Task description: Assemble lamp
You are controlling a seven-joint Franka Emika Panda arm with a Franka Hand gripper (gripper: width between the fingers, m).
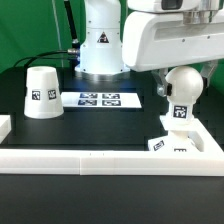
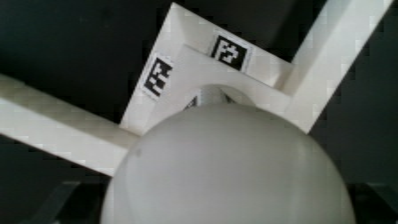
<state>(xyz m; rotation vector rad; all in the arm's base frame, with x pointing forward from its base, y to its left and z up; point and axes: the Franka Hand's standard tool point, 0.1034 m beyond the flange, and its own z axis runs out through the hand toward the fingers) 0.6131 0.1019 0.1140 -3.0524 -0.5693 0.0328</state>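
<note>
The white ball-topped bulb stands upright on the small square base, which sits in the corner of the white rim bars at the exterior view's right. I cannot tell whether it is seated in the base. My gripper is shut on the bulb's round head, with a dark finger showing on each side of it. In the wrist view the bulb fills the space between the jaws of the gripper, and the tagged base lies beyond it. The truncated-cone shade stands alone at the exterior view's left.
The marker board lies flat in front of the robot's pedestal. Long white rim bars run along the front and right side; they also show in the wrist view. The table top is black.
</note>
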